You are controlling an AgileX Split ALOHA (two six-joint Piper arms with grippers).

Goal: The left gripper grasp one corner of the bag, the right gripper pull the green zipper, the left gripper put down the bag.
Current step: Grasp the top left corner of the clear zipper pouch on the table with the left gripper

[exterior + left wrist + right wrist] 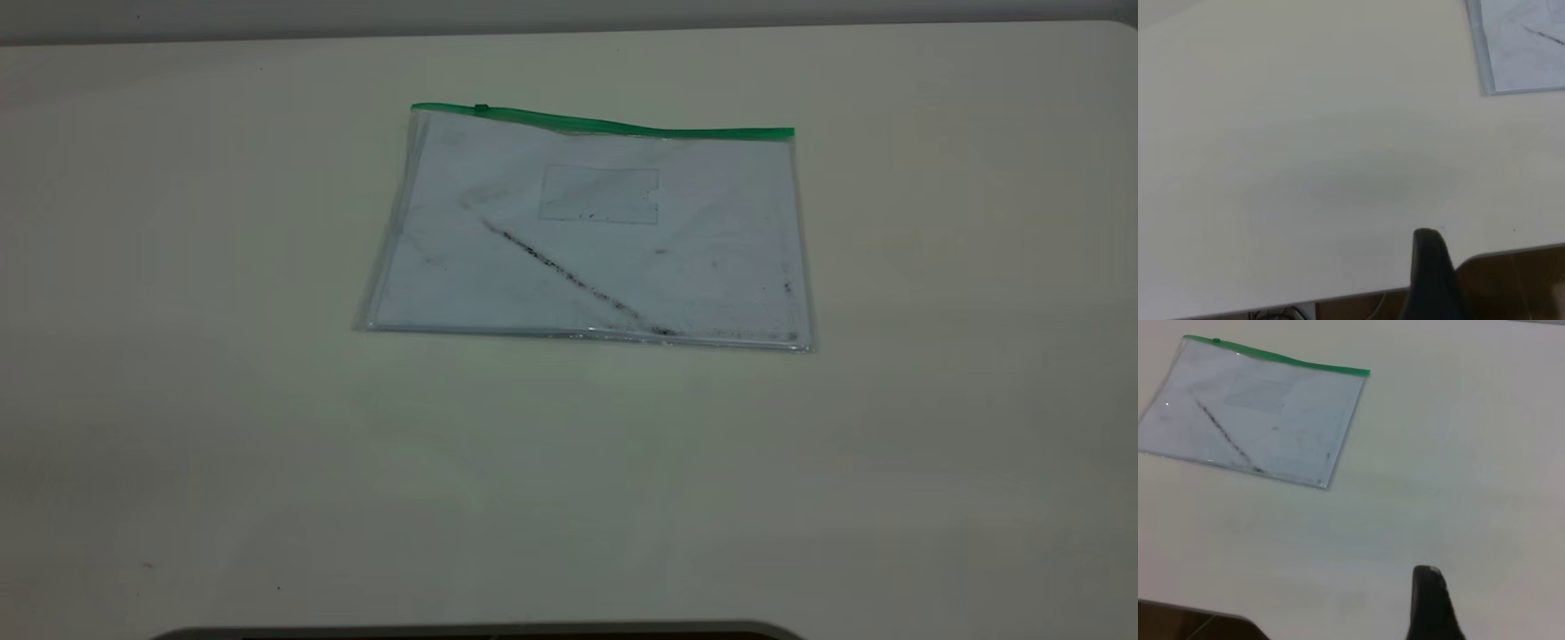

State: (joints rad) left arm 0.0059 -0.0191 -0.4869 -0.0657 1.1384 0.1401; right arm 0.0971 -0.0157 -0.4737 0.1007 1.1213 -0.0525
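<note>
Near edge of tabletop (178, 444): a dark curved rim lies along it at the middle; the cream surface beside it is bare.
Left gripper (1430, 267): seen only in the left wrist view, as one black finger (1431, 280) over the tabletop's edge, well apart from the bag; whether the claw is open or closed cannot be told, and it touches nothing.
Right gripper (1429, 603): seen only in the right wrist view, as one black finger (1430, 607) over bare tabletop, well apart from the bag; its opening cannot be told, and it touches nothing.
Bag (622, 267): lies flat toward the far edge of the tabletop, about midway between the left and right edges, slightly skewed.
Near long edge of bag: clear plastic, with dark specks toward its right end.
Smudge (569, 276): a dark diagonal line running from the near edge up toward the far left corner.
Card pocket (598, 194): a small rectangle in the far half of the bag.
Corner (416, 114): the far left one, at the end of the green strip, resting on the tabletop.
Green zipper (622, 127): runs along the far long edge, slightly wavy.
Slider tab (481, 109): sits on the strip near its left end.
</note>
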